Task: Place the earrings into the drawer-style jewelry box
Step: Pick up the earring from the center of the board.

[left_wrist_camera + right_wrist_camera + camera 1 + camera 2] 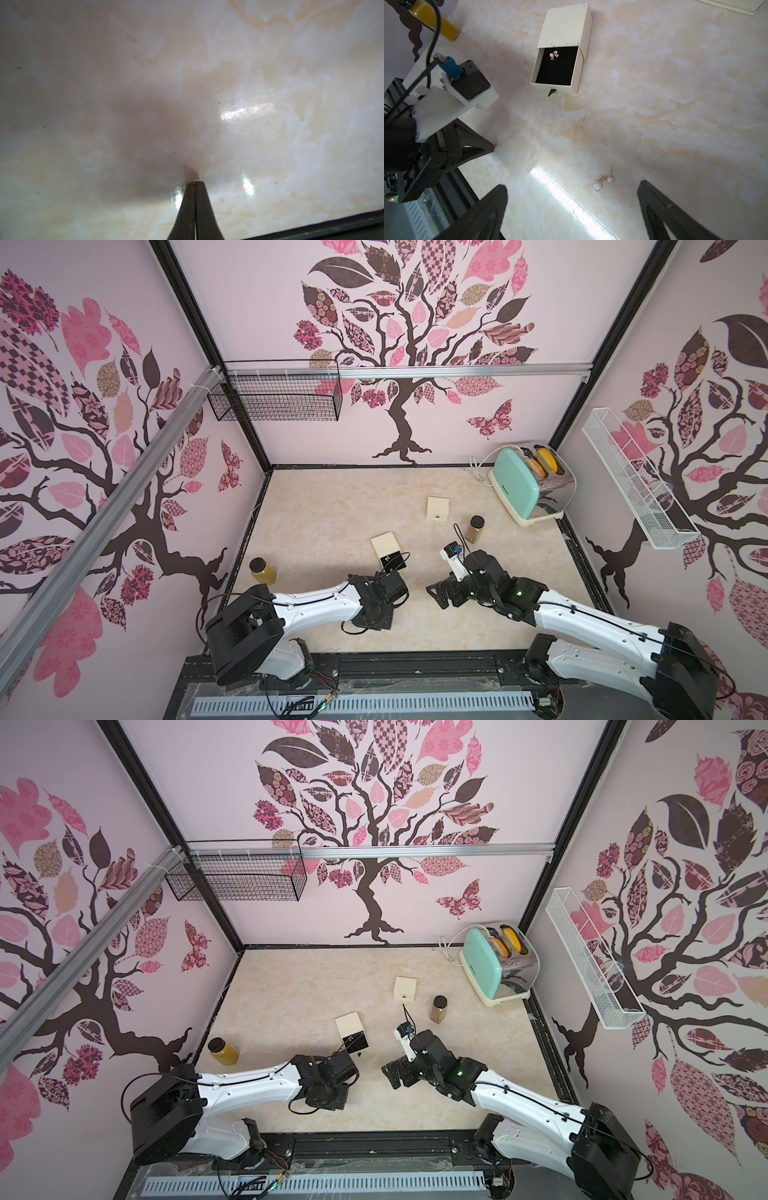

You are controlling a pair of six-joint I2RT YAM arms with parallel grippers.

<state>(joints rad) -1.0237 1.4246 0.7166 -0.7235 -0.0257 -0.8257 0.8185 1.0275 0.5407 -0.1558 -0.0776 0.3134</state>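
The left gripper (194, 184) is clenched, tip down on the table (332, 510), pinching a golden earring (196, 180) of which only specks show beside the tip. The right gripper (572, 185) is spread wide and holds nothing.

Four earrings in all. The pinched one is the first, a golden bow earring (554, 55) lies on the black lining of the drawer (556, 70), and two pearl earrings (602, 181) touch each other on the table just ahead of the right gripper.

There are two jewelry boxes. The open box (384, 545) sits near the table's middle, and the closed box (437, 509) is at its 1 o'clock.

Of the two jars, the yellow jar (262, 570) is at 9 o'clock of the open box and the brown jar (475, 529) at 2 o'clock. One toaster (532, 485) stands in the far corner.

In both top views the left wrist hides its fingertips, and the earrings are too small to find. The toaster's label is unreadable.
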